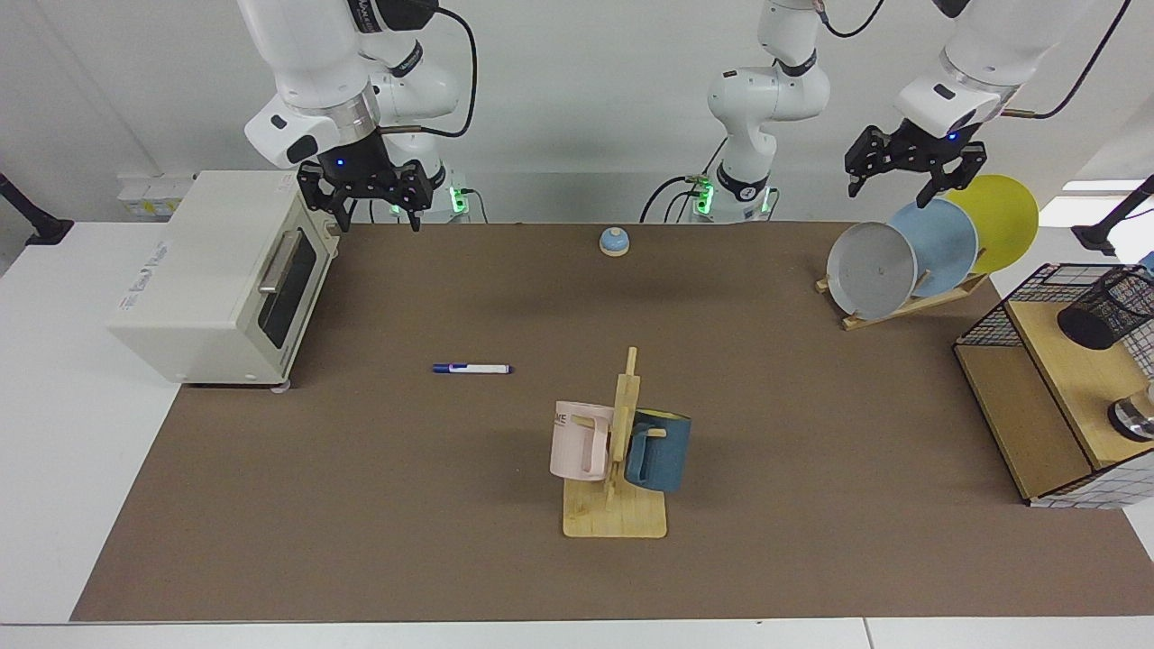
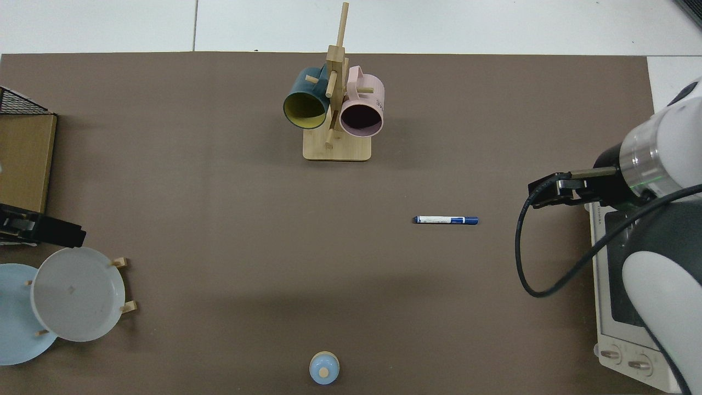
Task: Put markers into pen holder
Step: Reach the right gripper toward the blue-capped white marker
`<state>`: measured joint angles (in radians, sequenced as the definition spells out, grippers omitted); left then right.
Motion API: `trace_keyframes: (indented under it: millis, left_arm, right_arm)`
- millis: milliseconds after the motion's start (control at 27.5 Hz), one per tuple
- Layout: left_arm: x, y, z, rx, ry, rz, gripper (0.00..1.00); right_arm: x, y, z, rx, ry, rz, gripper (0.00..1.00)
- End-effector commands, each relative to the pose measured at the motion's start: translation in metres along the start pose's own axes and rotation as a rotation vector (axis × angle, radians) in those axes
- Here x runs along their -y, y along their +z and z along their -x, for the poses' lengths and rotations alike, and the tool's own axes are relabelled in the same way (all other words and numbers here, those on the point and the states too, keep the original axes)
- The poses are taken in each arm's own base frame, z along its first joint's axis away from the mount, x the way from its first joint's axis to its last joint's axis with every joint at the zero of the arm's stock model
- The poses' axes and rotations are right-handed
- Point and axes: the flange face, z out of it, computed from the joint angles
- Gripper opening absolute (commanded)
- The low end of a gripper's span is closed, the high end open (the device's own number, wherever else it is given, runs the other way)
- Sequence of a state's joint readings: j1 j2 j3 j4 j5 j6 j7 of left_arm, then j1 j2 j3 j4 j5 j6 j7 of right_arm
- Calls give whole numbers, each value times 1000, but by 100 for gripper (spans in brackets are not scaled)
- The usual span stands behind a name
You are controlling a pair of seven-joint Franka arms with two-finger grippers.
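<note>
One marker [image 1: 471,368] lay flat on the brown mat [image 1: 361,505], untouched, out from the white toaster oven [image 1: 212,279] at the mat's near-robot corner, its barrel print too small to read. Above that oven hung the right gripper [image 1: 371,209], fingers spread and empty; mid-mat, a pink mug [image 1: 580,440] on the wooden mug tree [image 1: 618,469] showed the letters "ME". Past the plate rack [image 1: 911,261], the left gripper [image 1: 891,187] hung parted and empty, and the pen holder [image 1: 1111,308] lay tipped in the wire basket [image 1: 1010,315] at the mat's left edge.
</note>
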<state>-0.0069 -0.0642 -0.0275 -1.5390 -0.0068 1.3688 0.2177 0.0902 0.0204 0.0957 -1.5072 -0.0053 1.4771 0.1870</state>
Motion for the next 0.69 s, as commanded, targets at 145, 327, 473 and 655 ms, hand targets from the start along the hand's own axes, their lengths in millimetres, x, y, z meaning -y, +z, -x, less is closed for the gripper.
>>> trace_keyframes:
  millis: [145,327,473,655]
  left_arm:
    - [-1,1,8,4,5,-4,100]
    - [-1,1,8,5,3,-4,100]
    - [-2,1,8,5,5,-4,100]
    - [-2,1,8,5,5,-4,100]
  right_arm:
    - [-3,-4,1,-24,-27,-25,100]
    - [-6,-4,1,-23,-21,-27,100]
    - [-7,-3,1,-22,-17,-27,100]
    - [-5,1,7,-16,-4,-24,100]
